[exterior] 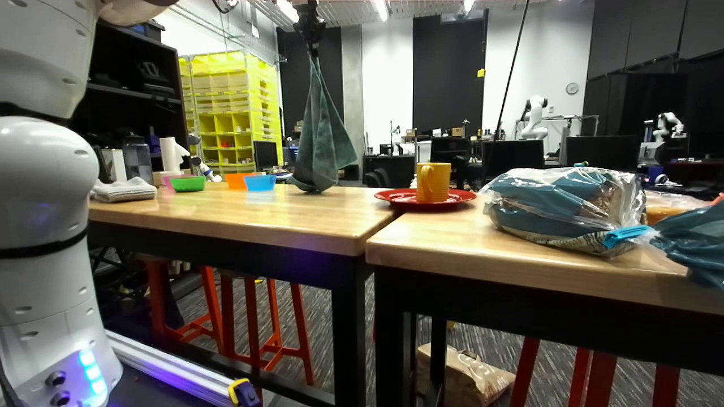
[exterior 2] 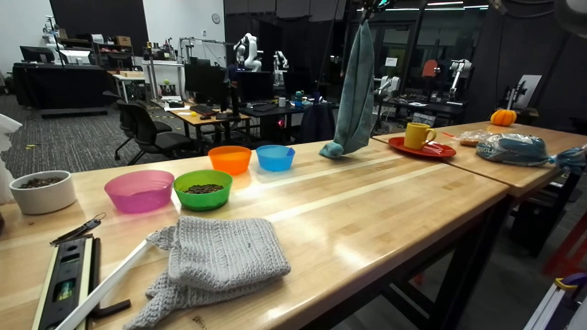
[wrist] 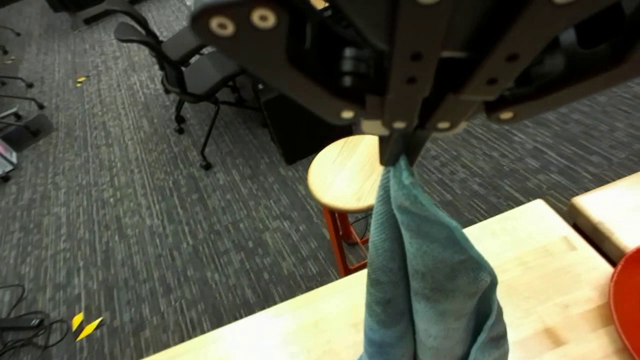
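hold step, probably: gripper [wrist: 403, 151] pinches cloth [wrist: 442, 280], plate [wrist: 629, 305] at its 4 o'clock in wrist view; next move likely needs firm grip.

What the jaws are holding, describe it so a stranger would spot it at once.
Start at the long light-wood table with black legs. Between its translucent blue round bowl and the red round plate, the jaws hold a teal fabric cloth pinched at its top end. Unlike the grey knitted cloth lying folded on that table, it hangs in a tall, narrow drape.
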`<state>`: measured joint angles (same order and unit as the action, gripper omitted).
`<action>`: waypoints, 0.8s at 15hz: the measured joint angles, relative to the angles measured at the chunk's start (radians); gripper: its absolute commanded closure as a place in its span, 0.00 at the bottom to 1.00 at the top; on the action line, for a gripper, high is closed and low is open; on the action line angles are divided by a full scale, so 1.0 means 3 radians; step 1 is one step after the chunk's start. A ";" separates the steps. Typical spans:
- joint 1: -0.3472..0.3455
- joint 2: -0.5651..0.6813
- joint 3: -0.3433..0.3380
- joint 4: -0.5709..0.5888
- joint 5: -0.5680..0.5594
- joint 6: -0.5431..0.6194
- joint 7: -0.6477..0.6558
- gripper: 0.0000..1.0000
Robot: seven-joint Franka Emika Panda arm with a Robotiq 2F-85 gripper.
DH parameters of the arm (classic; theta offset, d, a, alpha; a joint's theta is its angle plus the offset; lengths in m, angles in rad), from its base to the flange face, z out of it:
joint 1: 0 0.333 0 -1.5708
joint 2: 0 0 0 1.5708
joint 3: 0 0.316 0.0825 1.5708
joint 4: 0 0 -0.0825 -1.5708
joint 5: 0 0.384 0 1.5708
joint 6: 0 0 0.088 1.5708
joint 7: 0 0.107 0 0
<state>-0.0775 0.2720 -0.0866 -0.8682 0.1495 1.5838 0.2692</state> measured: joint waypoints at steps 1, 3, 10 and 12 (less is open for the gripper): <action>-0.0013 0.0078 -0.0016 0.0142 -0.0035 0.0003 0.0072 1.00; -0.0022 0.0192 -0.0068 0.0385 -0.0100 0.0045 0.0254 1.00; 0.0013 0.0326 -0.0292 0.0860 -0.0591 0.0221 0.0944 1.00; 0.0066 0.0327 -0.0275 0.0879 -0.0623 0.0044 0.0864 1.00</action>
<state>-0.0576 0.3701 -0.1689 -0.6046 -0.0373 1.5972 0.5285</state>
